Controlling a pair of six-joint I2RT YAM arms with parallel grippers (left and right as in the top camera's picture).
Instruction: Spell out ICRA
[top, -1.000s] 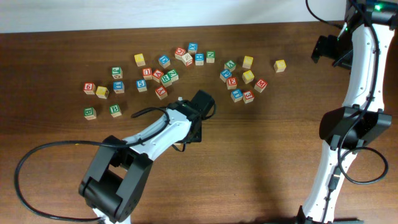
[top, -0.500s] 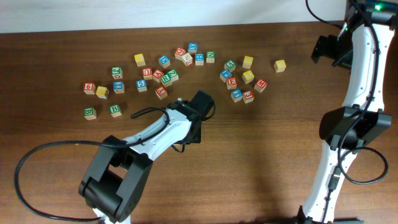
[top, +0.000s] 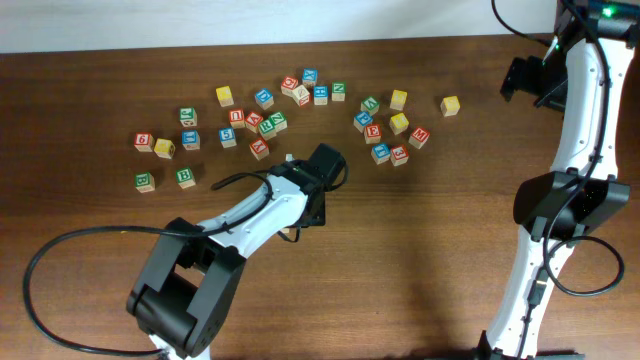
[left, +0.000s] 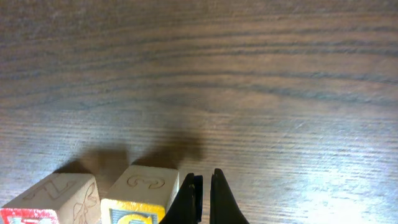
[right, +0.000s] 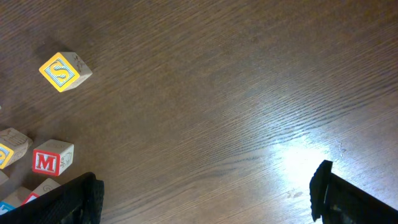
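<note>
**Entry: ICRA row, partly laid**

**Progress.** Two cubes are sitting side by side on the bare table (top: 420, 250), right under the left gripper (left: 204, 182). This looks like the start of the word. By judgement, two letters are placed and two are waiting to be fetched and lined up.

**Left gripper.** Its jaws are pressing fully together and are gripping nothing. The closed tips are resting low over the wood.

**Yellow cube** (left: 140, 194). It is lying just to the left of the closed tips, close enough to be touching or nearly so. Its carved top face is showing a shape like a 3.

**Red-faced cube** (left: 48, 200). It is sitting immediately beyond the yellow one, further to the left of the tips, and the frame edge is cutting it off. Its letter is not showing, so taking it for the I is a judgement.

**Green R and red A.** Neither is being picked out. The scatter of letter cubes (top: 265, 122) is lying well ahead of the left gripper, and its letters are too small to read from overhead.

**Right gripper** (right: 208, 199). Its jaws are standing spread wide, with nothing between them. It is hanging well apart from the row, and a yellow S cube (right: 64, 70), a red M cube (right: 51, 158) and a few others are showing off to its left.
</note>
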